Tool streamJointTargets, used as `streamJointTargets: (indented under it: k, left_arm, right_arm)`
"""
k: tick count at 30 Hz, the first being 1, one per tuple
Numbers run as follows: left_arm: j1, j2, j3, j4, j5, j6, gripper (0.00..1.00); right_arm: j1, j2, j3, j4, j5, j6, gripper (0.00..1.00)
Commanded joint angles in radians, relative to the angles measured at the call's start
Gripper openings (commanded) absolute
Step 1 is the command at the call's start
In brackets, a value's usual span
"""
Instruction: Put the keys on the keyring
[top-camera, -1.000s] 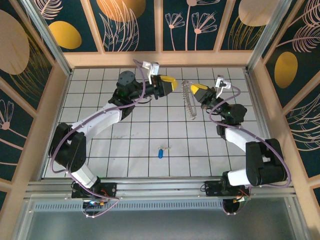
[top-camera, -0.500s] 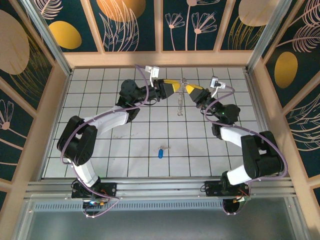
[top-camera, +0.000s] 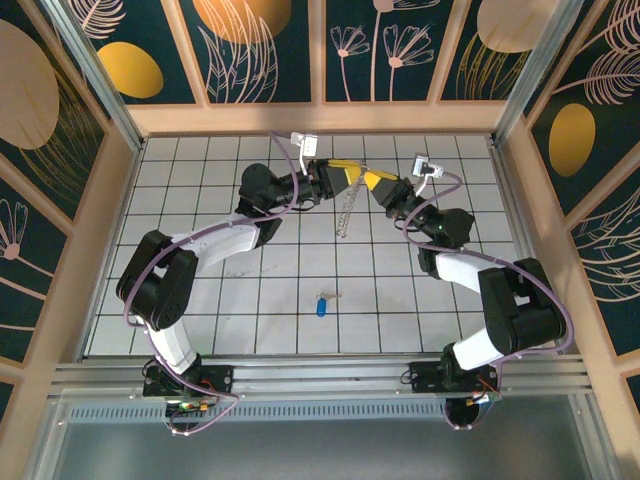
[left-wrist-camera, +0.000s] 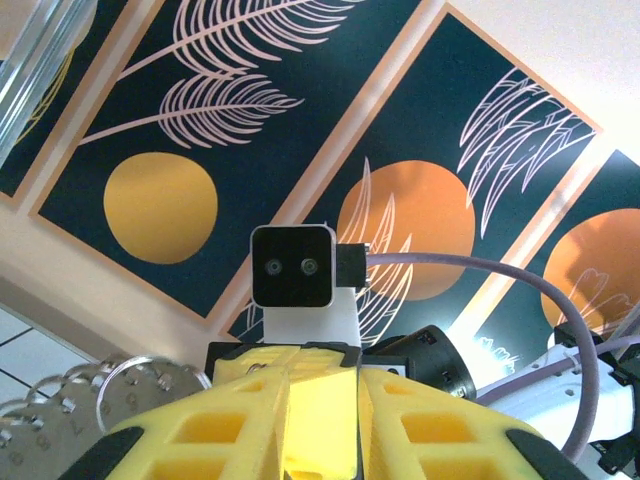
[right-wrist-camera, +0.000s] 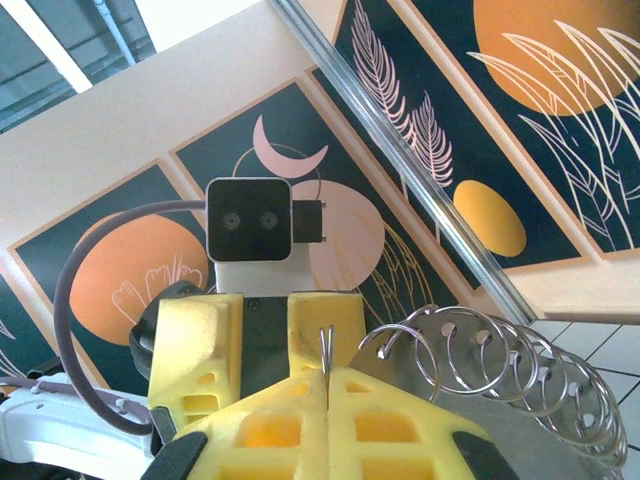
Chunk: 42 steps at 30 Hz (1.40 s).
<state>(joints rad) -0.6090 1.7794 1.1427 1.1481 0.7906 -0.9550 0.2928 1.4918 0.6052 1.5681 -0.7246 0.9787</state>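
Silver, thin, densely fringed keyring (top-camera: 346, 212)

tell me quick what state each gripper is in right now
left gripper: open, nothing seen held between its fingers.
right gripper: shut on the keyring, which hangs below it.

Open table (top-camera: 260, 310) surrounds the key (top-camera: 321, 307) between the two arms. At the far middle the left gripper (top-camera: 356, 170) and right gripper (top-camera: 374, 181) meet at the ring (top-camera: 345, 213), apparently leaving no gap.
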Motion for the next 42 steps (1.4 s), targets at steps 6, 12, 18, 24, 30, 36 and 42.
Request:
streamJointTargets:
  k: [6, 12, 18, 24, 30, 36, 42]
  left_arm:
    - [-0.002, -0.046, -0.064, 0.018, -0.053, 0.043, 0.29]
    - [-0.003, -0.059, -0.102, 0.02, -0.096, 0.055, 0.33]
    - [-0.003, -0.058, -0.099, 0.051, -0.101, 0.03, 0.36]
    - [-0.004, -0.034, -0.086, 0.087, -0.091, -0.005, 0.36]
    - [-0.003, -0.015, -0.08, 0.122, -0.089, -0.033, 0.35]
    - [-0.008, 0.002, -0.074, 0.142, -0.087, -0.047, 0.31]
    - [-0.015, 0.014, -0.075, 0.162, -0.088, -0.057, 0.27]
  right_arm:
    - [0.003, 0.0, 0.026, 0.141, 0.019, 0.002, 0.0]
    - [0.001, 0.002, 0.029, 0.139, 0.016, 0.006, 0.0]
    - [0.003, 0.007, 0.036, 0.141, 0.013, 0.012, 0.0]
    - [0.015, 0.016, 0.043, 0.142, 0.013, 0.014, 0.0]
    - [0.031, 0.03, 0.056, 0.146, 0.013, 0.014, 0.0]
    - [0.045, 0.042, 0.064, 0.147, 0.014, 0.016, 0.0]
    - [0.051, 0.051, 0.069, 0.148, 0.019, 0.015, 0.0]
